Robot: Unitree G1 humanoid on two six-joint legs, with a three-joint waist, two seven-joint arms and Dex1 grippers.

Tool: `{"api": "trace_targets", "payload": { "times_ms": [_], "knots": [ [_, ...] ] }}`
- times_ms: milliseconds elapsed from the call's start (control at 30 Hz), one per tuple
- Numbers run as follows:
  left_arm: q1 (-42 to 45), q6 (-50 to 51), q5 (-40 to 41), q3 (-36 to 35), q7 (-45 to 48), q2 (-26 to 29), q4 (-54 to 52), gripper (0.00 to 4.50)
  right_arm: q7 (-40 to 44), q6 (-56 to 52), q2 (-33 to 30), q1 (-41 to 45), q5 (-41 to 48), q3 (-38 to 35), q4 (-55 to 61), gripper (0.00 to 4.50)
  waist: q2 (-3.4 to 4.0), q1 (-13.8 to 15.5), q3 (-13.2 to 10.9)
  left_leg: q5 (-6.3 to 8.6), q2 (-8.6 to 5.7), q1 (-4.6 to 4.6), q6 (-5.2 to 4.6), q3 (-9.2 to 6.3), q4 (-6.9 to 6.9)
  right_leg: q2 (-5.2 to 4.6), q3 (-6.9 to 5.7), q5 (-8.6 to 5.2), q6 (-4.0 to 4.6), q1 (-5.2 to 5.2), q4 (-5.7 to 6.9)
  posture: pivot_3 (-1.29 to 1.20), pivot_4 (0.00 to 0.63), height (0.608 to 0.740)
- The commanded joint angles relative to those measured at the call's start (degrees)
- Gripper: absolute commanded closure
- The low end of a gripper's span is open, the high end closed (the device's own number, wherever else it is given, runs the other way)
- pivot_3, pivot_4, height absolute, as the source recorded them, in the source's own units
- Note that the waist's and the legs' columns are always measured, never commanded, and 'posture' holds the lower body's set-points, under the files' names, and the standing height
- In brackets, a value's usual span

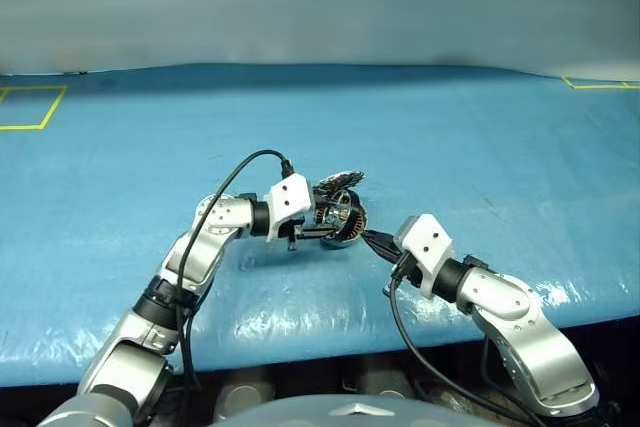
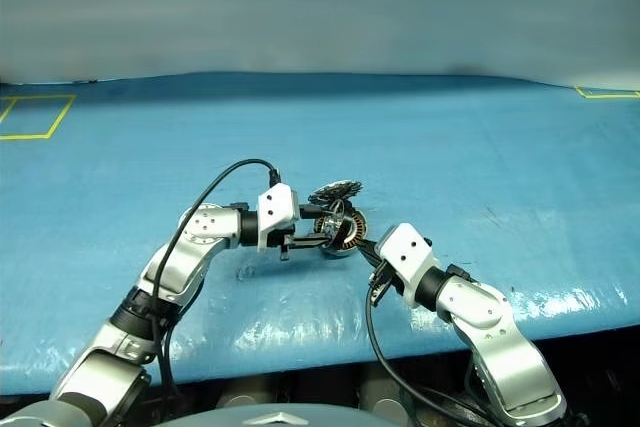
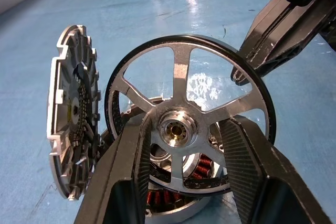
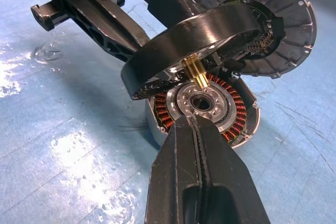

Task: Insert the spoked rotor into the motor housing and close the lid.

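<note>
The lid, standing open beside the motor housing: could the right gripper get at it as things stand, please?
Probably not directly. The spoked rotor, held by the left gripper, hangs over the motor housing, between the shut right gripper and the lid.

polished silver metal gleams on the spoked rotor (image 3: pixel 186 129), its rim band dark and glossy. coppery wire windings ring the brushed grey metal motor housing (image 4: pixel 210 109). the lid (image 3: pixel 71 129) shows dull cast metal, ribbed and rough. matt black ridged plastic fingers (image 3: pixel 128 177); slick, wrinkled blue sheeting covers the surface (image 1: pixel 480 147).
</note>
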State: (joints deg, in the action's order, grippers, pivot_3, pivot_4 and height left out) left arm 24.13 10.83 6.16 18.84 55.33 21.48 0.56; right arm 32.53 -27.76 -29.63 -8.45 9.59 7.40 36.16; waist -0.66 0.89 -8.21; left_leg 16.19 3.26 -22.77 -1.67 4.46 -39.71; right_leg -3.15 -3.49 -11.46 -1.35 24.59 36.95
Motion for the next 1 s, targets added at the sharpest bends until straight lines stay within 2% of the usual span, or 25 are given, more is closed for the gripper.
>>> {"api": "trace_targets", "payload": {
  "times_ms": [33,233,367,800,933,1000],
  "knots": [
    [2.1,-1.1,-2.1,-0.3,-2.7,-0.6,1.0,2.7,-0.4,0.8,0.4,0.2,0.4,-0.1,1.9,4.5,0.0,0.0,0.0,0.0,-0.01,0.0,0.0,0.0,0.0,0.0,0.01,0.0,0.0,0.0,0.0,0.0,0.15,0.74],
    [3.2,-3.1,-6.8,1.4,-3.3,1.8,3.8,2.7,-0.6,0.0,-1.7,-1.5,-1.8,0.2,-0.1,4.5,0.0,0.0,0.0,0.01,-0.02,0.0,-0.01,0.0,0.0,0.0,0.02,0.0,0.0,0.0,-0.01,0.0,0.15,0.74],
    [2.6,-2.1,-3.6,0.5,-0.7,1.5,2.2,2.7,-0.9,0.6,-0.9,-1.4,-1.3,0.8,-0.1,4.5,0.0,0.0,0.0,0.01,-0.01,0.02,-0.01,0.02,0.0,-0.01,0.03,0.0,0.0,-0.01,-0.01,0.0,0.15,0.74],
    [2.5,-2.7,-4.7,0.7,-0.9,1.2,2.6,2.7,-0.9,0.7,-0.4,-0.8,-2.8,2.4,-1.3,4.5,0.0,-0.1,0.0,0.01,-0.01,0.02,-0.02,0.02,0.0,-0.01,0.05,0.0,-0.01,0.0,-0.01,0.0,0.15,0.74],
    [1.8,-1.2,-0.3,0.5,4.7,2.8,-1.6,2.7,-0.8,0.7,-0.4,-0.9,-2.9,2.9,-1.3,4.5,0.0,-0.1,0.0,0.01,-0.01,0.02,-0.02,0.02,0.0,0.0,0.05,0.0,-0.01,0.0,-0.01,0.0,0.15,0.74],
    [1.9,-1.5,-0.4,0.2,4.6,3.3,-2.8,2.7,-0.7,0.5,-0.3,-0.9,-2.6,2.9,-1.2,4.5,0.0,-0.1,0.0,0.01,0.0,0.0,-0.02,0.02,0.01,0.0,0.05,0.0,0.0,0.02,-0.01,0.0,0.15,0.74]
  ]
}}
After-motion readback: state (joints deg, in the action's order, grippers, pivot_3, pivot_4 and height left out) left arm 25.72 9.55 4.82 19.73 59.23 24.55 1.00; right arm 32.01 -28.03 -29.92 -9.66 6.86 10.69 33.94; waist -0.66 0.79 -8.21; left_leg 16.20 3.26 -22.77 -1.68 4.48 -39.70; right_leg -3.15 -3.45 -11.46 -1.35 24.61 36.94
